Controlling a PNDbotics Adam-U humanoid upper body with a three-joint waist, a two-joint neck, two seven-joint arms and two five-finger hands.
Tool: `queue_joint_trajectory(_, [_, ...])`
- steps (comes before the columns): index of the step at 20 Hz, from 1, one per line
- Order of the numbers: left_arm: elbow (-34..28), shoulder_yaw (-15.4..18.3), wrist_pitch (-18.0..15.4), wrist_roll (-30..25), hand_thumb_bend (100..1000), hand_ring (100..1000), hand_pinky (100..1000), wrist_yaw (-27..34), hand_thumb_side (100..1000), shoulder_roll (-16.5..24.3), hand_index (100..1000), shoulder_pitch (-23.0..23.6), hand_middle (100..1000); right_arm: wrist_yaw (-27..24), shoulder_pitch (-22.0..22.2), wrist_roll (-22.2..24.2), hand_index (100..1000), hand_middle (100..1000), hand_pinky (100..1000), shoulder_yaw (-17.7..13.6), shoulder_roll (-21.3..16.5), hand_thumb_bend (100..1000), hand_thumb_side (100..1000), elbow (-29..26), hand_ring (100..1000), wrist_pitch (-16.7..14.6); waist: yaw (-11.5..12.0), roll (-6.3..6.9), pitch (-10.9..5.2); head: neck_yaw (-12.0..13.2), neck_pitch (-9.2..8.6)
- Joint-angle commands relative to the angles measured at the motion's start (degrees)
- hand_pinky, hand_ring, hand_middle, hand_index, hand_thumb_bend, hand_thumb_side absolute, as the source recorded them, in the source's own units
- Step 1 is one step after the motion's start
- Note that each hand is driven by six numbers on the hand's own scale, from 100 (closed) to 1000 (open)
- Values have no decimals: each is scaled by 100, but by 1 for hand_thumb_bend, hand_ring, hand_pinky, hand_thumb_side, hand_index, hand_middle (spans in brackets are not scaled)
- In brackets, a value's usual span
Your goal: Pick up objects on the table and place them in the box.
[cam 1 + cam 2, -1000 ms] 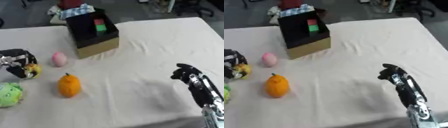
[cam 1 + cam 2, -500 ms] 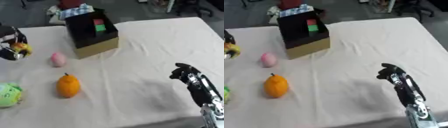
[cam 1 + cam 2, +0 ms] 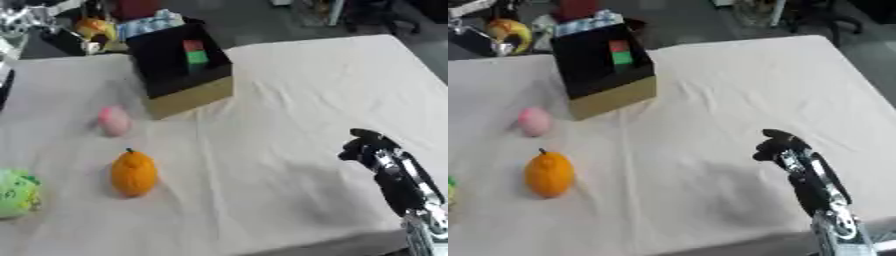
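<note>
A cardboard box [image 3: 188,95] with a black inside stands at the back left, with a red and a green block [image 3: 194,52] in it. My left hand [image 3: 487,42] hangs in the air behind and left of the box, shut on a yellow thing [image 3: 505,30]. On the white cloth lie a pink egg-shaped thing [image 3: 114,120], an orange [image 3: 133,172] and a green toy [image 3: 16,192] at the left edge. At the lower right my right hand [image 3: 372,147] hovers with its fingers curled, holding nothing.
Behind the box, off the table, stand a red thing and a light blue pack [image 3: 149,22]. Office chair bases show at the far right. The white cloth [image 3: 306,90] is bare from the middle over to the right edge.
My left hand has lifted the yellow thing off the table's left side and carried it up and back, to the far left of the box. The right hand has stayed still.
</note>
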Motion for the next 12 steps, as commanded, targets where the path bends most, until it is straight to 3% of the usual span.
queue_joint_trajectory(1, [527,13,-19,314,199,470,623,-574,117,-403,658,-319,476,-22,-62,51,800,587,695,26,-47,100,711,-60,609,-11,-48,-56,-105,50,-67])
queue_joint_trajectory(5, [1110,108,56,784,268,562,684,-1258,131,-762,746,-385,581,-30,-60,74,800,587,695,42,-31,100,712,-53,609,-6,-116,-55,-103,68,-70])
queue_joint_trajectory(8, [1277,185,113,1055,416,674,752,-1419,429,-803,855,-309,722,-31,-57,77,800,587,695,37,-27,100,712,-55,609,-4,-128,-52,-105,66,-75])
queue_joint_trajectory(9, [1286,202,111,1096,518,734,792,-1418,614,-781,893,-285,784,-30,-53,75,800,587,695,33,-28,100,712,-54,609,-4,-128,-50,-107,63,-73])
queue_joint_trajectory(10, [1262,220,103,1116,590,784,834,-1391,739,-736,918,-260,834,-28,-48,72,800,587,695,29,-30,100,713,-52,609,-3,-123,-48,-109,59,-72])
queue_joint_trajectory(11, [1206,231,86,1109,650,844,891,-1340,836,-684,947,-237,891,-25,-44,71,800,587,695,27,-31,100,713,-52,609,-3,-117,-46,-111,56,-71])
queue_joint_trajectory(12, [1108,236,65,1086,662,859,904,-1285,856,-617,952,-219,906,-24,-40,69,800,587,695,25,-34,100,713,-51,609,-3,-107,-44,-113,49,-68])
